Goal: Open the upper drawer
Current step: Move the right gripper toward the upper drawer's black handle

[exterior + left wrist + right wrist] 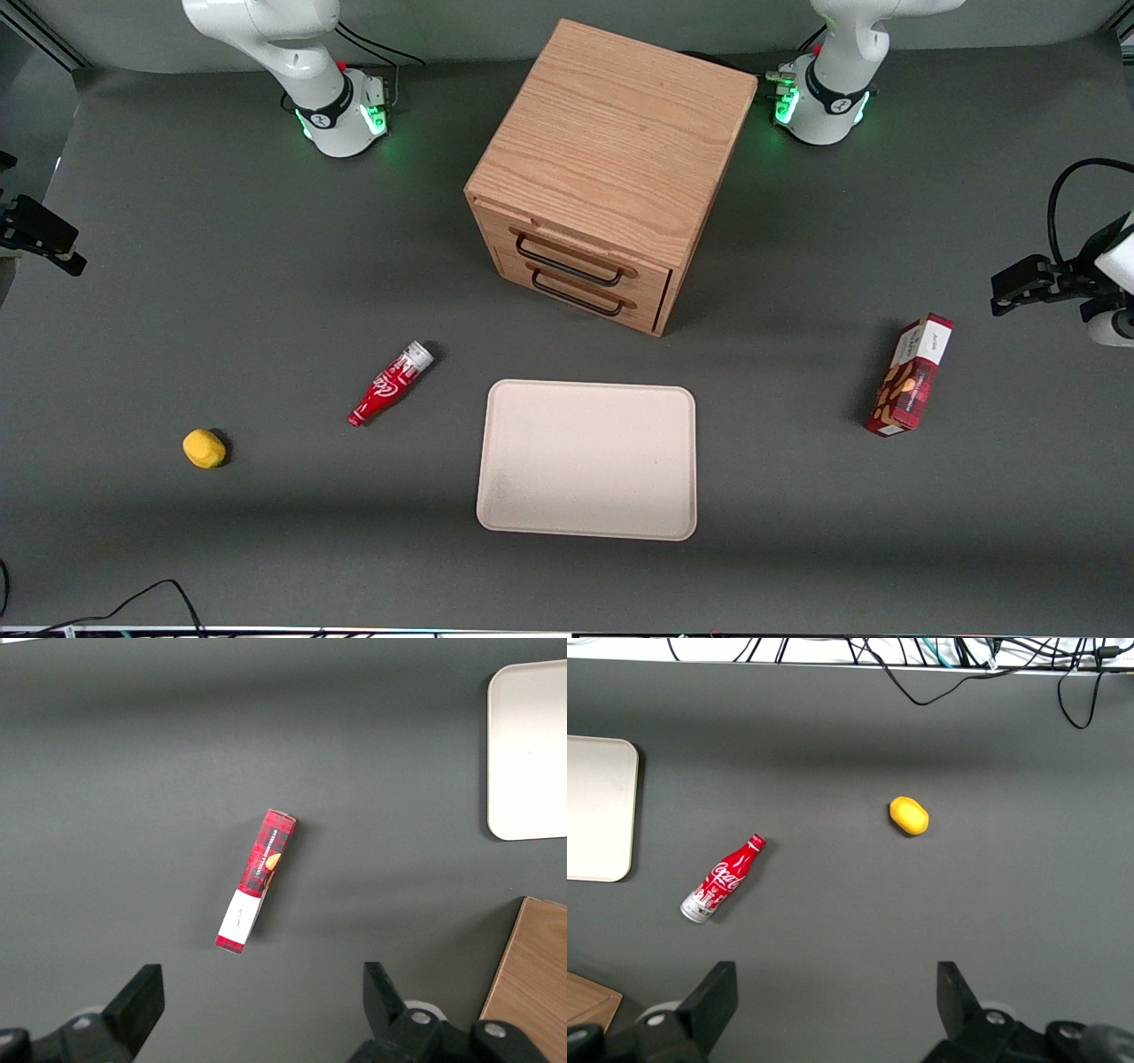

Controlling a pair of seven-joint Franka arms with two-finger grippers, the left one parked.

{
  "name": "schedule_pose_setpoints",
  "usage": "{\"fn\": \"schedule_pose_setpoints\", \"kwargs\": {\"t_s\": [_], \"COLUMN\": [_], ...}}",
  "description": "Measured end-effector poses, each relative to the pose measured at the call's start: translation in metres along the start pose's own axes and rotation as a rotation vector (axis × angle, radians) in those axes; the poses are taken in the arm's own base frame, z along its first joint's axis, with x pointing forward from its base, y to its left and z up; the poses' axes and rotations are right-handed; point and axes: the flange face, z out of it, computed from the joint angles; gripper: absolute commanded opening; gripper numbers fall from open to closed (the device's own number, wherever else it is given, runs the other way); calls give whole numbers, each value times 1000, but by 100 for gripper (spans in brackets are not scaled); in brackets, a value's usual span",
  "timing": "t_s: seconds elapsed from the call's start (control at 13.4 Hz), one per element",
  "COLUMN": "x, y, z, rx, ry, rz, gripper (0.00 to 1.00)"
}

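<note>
The light oak cabinet [611, 133] stands in the middle of the table, and a corner of it shows in the right wrist view [586, 1003]. The upper drawer [576, 245] is pushed in flush, its thin black wire handle [567, 261] just above the lower twin drawer [585, 297]. My right gripper [835, 997] is open and empty. It hangs high over the bare mat at the working arm's end of the table [40, 235], well away from the cabinet.
A beige tray [586, 459] lies in front of the drawers, nearer the front camera. A red cola bottle [390, 384] and a yellow lump [204, 447] lie toward the working arm's end. A red snack box [911, 375] lies toward the parked arm's end.
</note>
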Motion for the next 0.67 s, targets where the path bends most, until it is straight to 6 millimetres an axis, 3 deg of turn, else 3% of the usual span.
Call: {"fn": "schedule_pose_setpoints", "kwargs": {"t_s": [0.22, 0.37, 0.45, 0.67], "x": [2, 6, 9, 17], "y": [-2, -15, -28, -97], "z": [3, 4, 5, 6], "rx": [1, 4, 7, 29], "ry": [-6, -6, -10, -37], "rz": [-4, -31, -60, -181], "gripper": [100, 100, 100, 100]}}
